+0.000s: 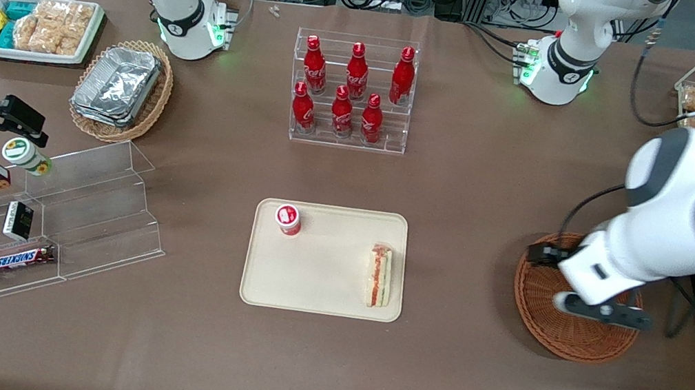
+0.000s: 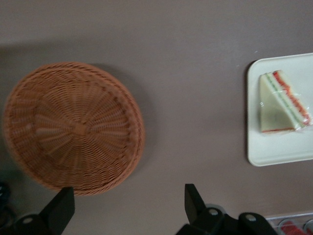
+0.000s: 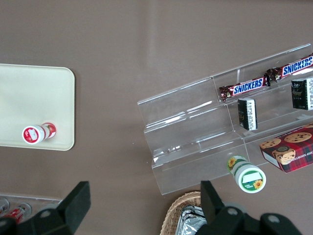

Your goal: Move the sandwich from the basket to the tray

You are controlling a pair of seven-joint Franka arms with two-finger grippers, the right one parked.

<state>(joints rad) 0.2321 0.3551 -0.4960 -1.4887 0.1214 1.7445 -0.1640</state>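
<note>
- Gripper [image 1: 601, 310] hovering high over the basket [image 1: 566, 334], toward the working arm's end of the table, in the lower half of the front frame.
- Fingers [image 2: 61, 208] spread wide in the left wrist view, nothing pinched between them, just bare tabletop and basket rim below.
- Basket totally empty as far as the wrist view shows: only woven wicker, no wrap, no bread.
- Sandwich [image 1: 379, 275] lying flat on the tray [image 1: 319, 288], lower middle of the front frame, tucked along the tray edge nearest the working arm, fully inside the rim.
- Same story from the wrist camera: sandwich [image 2: 283, 103] resting on the tray [image 2: 274, 152], red filling stripe along one edge, well apart from the basket [image 2: 73, 127].
- Sharing the tray: a small red-capped cup [image 1: 288, 219], well apart from the sandwich, not touching it.
- Red bottles in the clear rack [image 1: 353, 91] sitting in the upper middle of the front frame, not part of this job.
- So, going by all that: pick to do, carry to do, drop to do. Pretty much the whole task still ahead.
- Still left: picking up the sandwich and moving it into the basket; no second sandwich visible anywhere to move.
</note>
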